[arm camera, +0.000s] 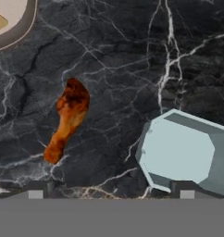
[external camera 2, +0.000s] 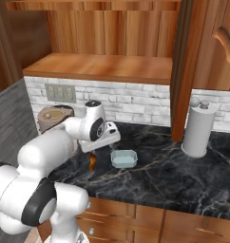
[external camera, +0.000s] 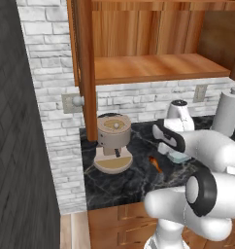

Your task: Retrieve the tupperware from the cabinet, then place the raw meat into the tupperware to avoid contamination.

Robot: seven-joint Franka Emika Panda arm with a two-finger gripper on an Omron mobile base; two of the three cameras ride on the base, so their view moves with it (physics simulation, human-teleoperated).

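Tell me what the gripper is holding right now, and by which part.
Nothing. The gripper is open above the counter, with the raw meat and the tupperware lying free below it.

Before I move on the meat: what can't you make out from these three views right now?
- Tupperware: left base view, partly hidden behind the arm; hand view, its corner runs off the right edge.
- Tool: hand view, just the tips show; height above the counter unclear.
- Cabinet: top cut off in both base views.
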